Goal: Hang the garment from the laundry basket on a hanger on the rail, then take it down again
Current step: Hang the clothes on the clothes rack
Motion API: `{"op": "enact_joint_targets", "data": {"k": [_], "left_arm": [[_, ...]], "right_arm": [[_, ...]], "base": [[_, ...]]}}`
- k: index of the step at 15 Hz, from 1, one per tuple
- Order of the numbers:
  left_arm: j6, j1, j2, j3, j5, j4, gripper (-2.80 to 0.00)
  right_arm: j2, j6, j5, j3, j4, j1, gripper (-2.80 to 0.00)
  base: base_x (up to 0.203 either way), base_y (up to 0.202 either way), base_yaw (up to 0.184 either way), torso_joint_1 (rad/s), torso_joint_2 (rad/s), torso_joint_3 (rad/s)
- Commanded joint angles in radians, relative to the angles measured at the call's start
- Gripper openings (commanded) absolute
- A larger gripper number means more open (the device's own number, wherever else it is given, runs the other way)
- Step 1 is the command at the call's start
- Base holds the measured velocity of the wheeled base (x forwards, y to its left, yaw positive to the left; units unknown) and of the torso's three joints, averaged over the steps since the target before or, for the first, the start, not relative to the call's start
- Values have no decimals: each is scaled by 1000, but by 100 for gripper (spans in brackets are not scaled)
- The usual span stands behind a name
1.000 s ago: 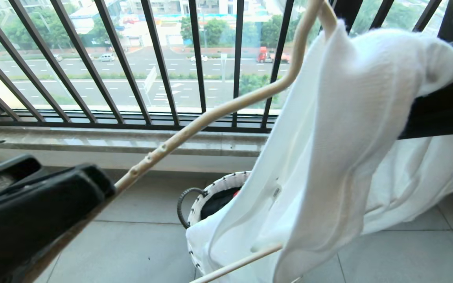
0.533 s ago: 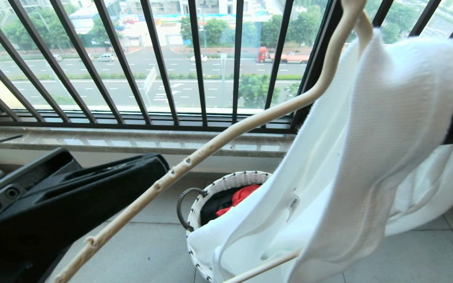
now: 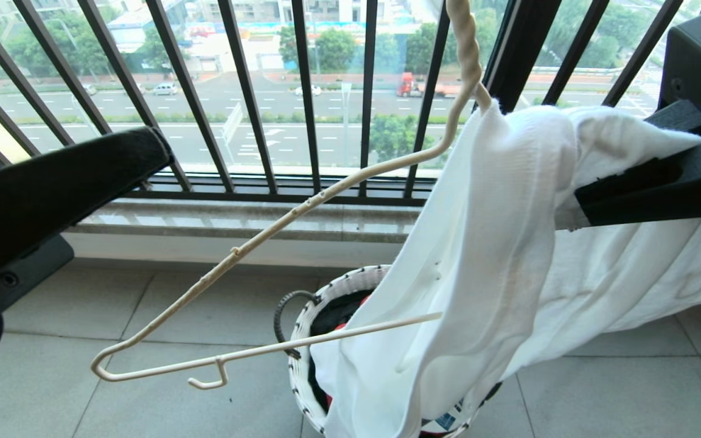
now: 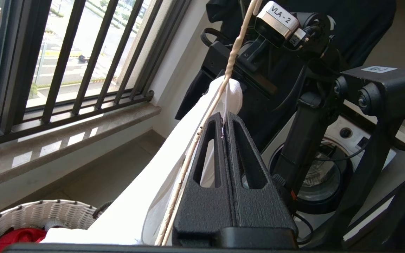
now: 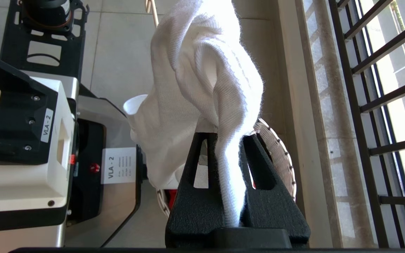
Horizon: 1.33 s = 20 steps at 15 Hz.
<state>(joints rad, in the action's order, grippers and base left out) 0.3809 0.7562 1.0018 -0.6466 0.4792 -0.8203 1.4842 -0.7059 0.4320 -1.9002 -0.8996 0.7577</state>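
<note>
Beyond, black window bars (image 3: 247,97) and grey floor tiles (image 3: 204,328). Right gripper (image 5: 229,140) clamping white garment (image 3: 490,267), draping over hanger (image 3: 277,225), trailing into laundry basket (image 3: 326,298). Left gripper (image 4: 223,121) pressing fully shut, empty, beside hanger wire.

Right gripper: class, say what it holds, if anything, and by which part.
The right gripper is shut on the white T-shirt, pinching a bunched fold of cloth near its top, beside the wire hanger. Which part of the shirt this is cannot be told.
</note>
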Motion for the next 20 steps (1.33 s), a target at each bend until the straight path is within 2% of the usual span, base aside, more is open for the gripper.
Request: {"op": "enact_joint_targets", "data": {"k": [1,4,6,9,11,12,15,16,18,20], "left_arm": [[3,-11,-63,-66,-6,124,-280],[1,-50,-101,-187,-18,347,-280],[-2,-54,-112,-281,-74,508,-280],[-5,-56,-133,-432,-104,756,-280],[-4,-57,-126,-538,-111,961,-280],[0,-57,-97,-569,-117,1019,-280],[23,-57,-4,-587,-139,1074,-280],[63,-57,31,-587,-141,1075,-280],[187,-55,111,-589,-143,1062,-280],[257,-54,180,-588,-151,1034,-280]], "right_arm": [[30,15,-6,-4,-3,-4,-280],[42,117,-73,-25,5,-3,-280],[39,154,-92,-42,5,-4,-280],[36,225,-205,-48,55,-5,-280],[25,290,-224,-48,101,-7,-280],[17,321,-229,-48,125,-8,-280],[-1,405,-269,-42,195,5,-280],[-10,434,-276,-34,212,12,-280],[-31,451,-277,14,225,12,-280],[-59,451,-278,108,322,12,-280]], "base": [[0,0,0,0,0,0],[0,0,0,0,0,0],[0,0,0,0,0,0],[0,0,0,0,0,0],[0,0,0,0,0,0],[0,0,0,0,0,0],[0,0,0,0,0,0],[0,0,0,0,0,0],[0,0,0,0,0,0],[0,0,0,0,0,0]]}}
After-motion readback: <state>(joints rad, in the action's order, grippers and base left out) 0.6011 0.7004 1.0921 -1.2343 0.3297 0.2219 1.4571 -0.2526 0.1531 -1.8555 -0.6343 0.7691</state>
